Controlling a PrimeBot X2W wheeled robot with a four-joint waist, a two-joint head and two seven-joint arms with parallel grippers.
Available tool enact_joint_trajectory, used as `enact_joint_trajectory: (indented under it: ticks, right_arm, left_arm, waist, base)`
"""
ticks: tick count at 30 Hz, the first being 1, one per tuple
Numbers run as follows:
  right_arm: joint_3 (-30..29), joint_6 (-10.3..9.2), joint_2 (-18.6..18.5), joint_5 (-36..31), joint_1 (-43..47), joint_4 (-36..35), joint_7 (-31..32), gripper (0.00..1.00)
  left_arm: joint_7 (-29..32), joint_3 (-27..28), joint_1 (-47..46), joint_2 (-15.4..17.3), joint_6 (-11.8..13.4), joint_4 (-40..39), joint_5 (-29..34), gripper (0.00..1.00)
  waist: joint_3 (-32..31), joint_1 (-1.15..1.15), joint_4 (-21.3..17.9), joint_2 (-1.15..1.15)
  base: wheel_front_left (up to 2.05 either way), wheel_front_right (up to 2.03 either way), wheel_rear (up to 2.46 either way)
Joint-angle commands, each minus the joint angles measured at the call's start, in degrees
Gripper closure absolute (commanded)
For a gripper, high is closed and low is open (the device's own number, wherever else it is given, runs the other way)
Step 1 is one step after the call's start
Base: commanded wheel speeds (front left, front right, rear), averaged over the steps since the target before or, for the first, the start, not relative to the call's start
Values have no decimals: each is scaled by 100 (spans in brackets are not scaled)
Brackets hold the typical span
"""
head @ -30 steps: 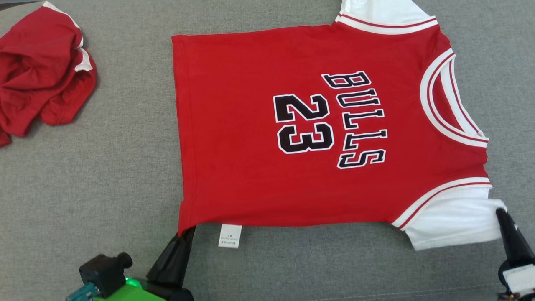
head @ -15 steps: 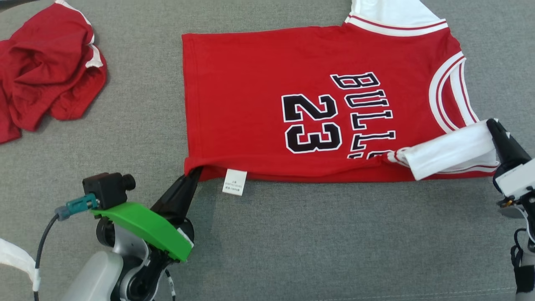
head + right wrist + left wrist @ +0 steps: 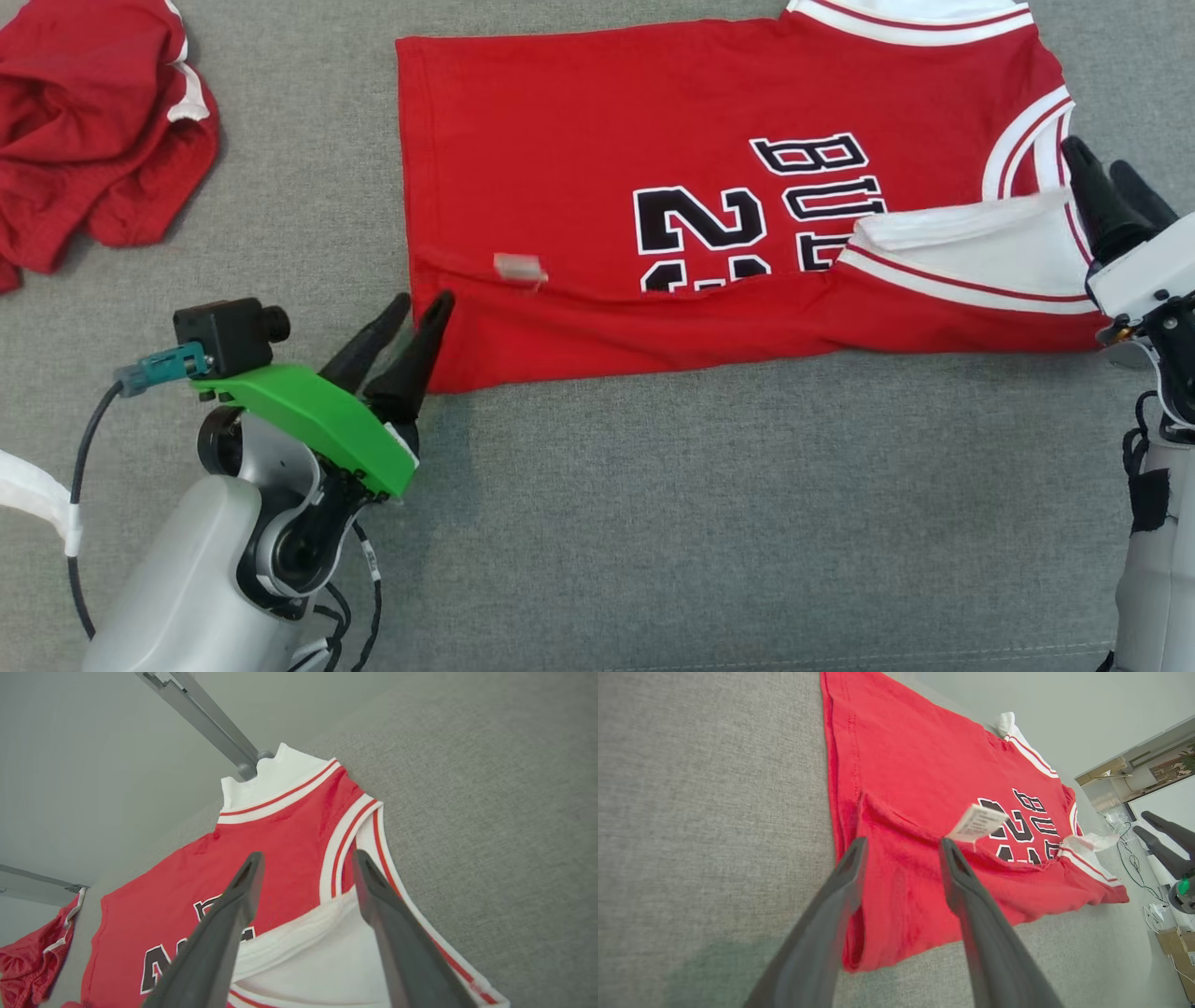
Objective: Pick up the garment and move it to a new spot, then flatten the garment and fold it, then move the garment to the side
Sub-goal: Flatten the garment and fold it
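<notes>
Grey woven cloth (image 3: 653,523) covers the work surface, and on it your red jersey (image 3: 597,121) lies at the upper middle of the head view, its near edge doubled over the black number (image 3: 695,219), a white sleeve (image 3: 971,245) turned onto the chest and a care label (image 3: 519,268) on the fold. Your left gripper (image 3: 425,301) sits at the folded hem corner, jaws parted and empty, and your right gripper (image 3: 1094,159) stands spread and empty beside the sleeve. Well off to the left lies a crumpled red garment (image 3: 93,131).
</notes>
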Motion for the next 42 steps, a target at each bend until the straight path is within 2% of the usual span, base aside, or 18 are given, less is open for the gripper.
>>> enact_joint_trajectory:
  ticks: [1, 4, 7, 12, 17, 27, 28, 29, 30, 31, 35, 38, 42]
  right_arm:
    - [14, 0, -28, -20, -17, -153, -139, 0]
    - [58, 0, -16, -177, 358, -534, -356, 0]
    - [123, 0, -35, -404, 784, -1010, -295, 0]
    - [259, 0, -337, -848, 1586, -1444, -75, 0]
    - [358, 0, -571, -1353, 1781, -1248, -64, 0]
    - [584, 0, -604, -1469, 1348, -535, 201, 0]
    - [603, 0, -588, -1420, 1324, -485, 229, 10]
    - [587, 0, -572, -1392, 1278, -424, 266, 49]
    - [595, 0, -569, -1352, 1248, -370, 303, 70]
    - [623, 0, -561, -1244, 1210, -312, 340, 100]
    - [449, -7, -595, -939, 1062, -179, 480, 100]
    - [221, -6, -683, -650, 1044, -346, 702, 100]
    - [-86, -6, -885, -239, 1355, -834, 1315, 100]
  left_arm:
    - [-65, 78, -22, 75, -2, -19, 18, 0]
    - [-205, 173, 281, 240, 72, -154, 67, 0]
    - [-197, 183, 575, 329, 88, -373, -16, 0]
    - [-178, 132, 864, 381, 151, -503, -20, 0]
    - [12, 40, 765, 352, 95, -432, -104, 0]
    - [299, -236, 409, 216, -96, 18, -118, 0]
    - [321, -258, 390, 196, -122, 62, -127, 22]
    - [341, -291, 360, 178, -154, 110, -134, 59]
    - [371, -328, 339, 170, -188, 147, -143, 89]
    - [404, -374, 328, 156, -236, 177, -174, 100]
    - [482, -472, 295, 251, -390, 167, -242, 100]
    - [566, -478, 345, 467, -458, 22, -368, 100]
    - [716, -505, 576, 872, -510, -455, -585, 100]
  waist:
    - [-24, 0, -26, 0]
    - [-101, 0, -81, 0]
    - [-121, 0, -111, 0]
    - [1, 0, -157, 0]
    - [169, 0, -184, 0]
    - [418, 0, -85, 0]
    - [428, 0, -77, 0]
    - [442, 0, -70, 0]
    - [449, 0, -66, 0]
    - [453, 0, -60, 0]
    - [387, 0, -40, 0]
    - [261, 0, -3, 0]
    - [68, 0, 29, 0]
  base:
    - [0, 0, 0]
    - [0, 0, 0]
    - [0, 0, 0]
    - [0, 0, 0]
    - [0, 0, 0]
    - [0, 0, 0]
    - [0, 0, 0]
    - [0, 0, 0]
    - [0, 0, 0]
    - [0, 0, 0]
    - [0, 0, 0]
    - [0, 0, 0]
    - [0, 0, 0]
